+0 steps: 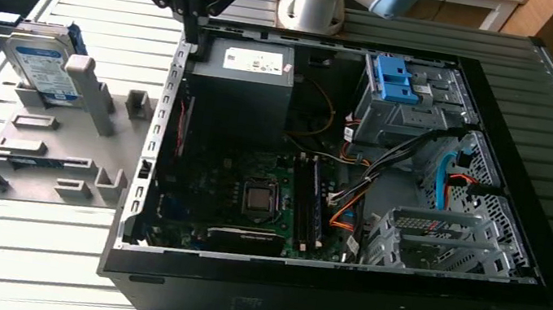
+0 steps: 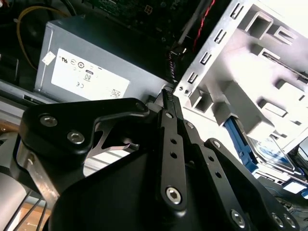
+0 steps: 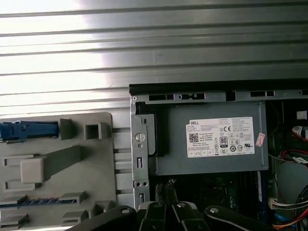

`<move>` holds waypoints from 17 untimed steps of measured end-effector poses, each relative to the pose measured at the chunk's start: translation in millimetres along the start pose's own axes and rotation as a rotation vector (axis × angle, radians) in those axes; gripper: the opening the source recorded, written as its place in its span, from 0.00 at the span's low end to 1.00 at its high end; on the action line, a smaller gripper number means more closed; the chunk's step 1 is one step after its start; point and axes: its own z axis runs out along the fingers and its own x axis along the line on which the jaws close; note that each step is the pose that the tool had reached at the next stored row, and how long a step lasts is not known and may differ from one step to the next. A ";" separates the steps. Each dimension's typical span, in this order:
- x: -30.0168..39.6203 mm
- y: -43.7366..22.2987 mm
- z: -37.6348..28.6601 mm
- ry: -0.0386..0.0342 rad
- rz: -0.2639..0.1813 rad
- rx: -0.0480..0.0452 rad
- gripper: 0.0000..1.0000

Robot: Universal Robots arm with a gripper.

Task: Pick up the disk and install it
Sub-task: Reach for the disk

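Starting at the exterior view's left: the disk (image 1: 26, 50), propped on edge and tilted in a grey holder (image 1: 56, 163). Silver face out, white-and-blue label (image 1: 47, 75) carrying small print, blue frame round the edges. Sits well apart from the pincer (image 1: 193, 37), at about eight o'clock from it.

Moving right, the pincer hangs tip-down over a corner of the open computer case (image 1: 533, 201), fingers pressed together, gripping nothing. Closed tips again in the second wrist view (image 2: 167, 94), with the disk (image 2: 269, 150) off at four o'clock past the holder's pale wall.

Next right, just beside the tips at five o'clock: the dark grey box (image 1: 242, 96), white sticker (image 1: 252, 59) on top with black print and round marks. Further right, at three o'clock, a blue bracket (image 1: 396, 78) in the drive cage (image 1: 425, 116), and cables (image 1: 352, 199) trailing below.
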 end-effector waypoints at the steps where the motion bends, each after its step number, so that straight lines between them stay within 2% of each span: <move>1: 1.3 -0.1 0.0 0.0000 0.000 0.0000 0.11; 11: 11.4 -0.6 0.4 0.0007 0.000 0.0001 0.11; 17: 13.8 -0.8 0.5 0.0013 0.000 0.0001 0.11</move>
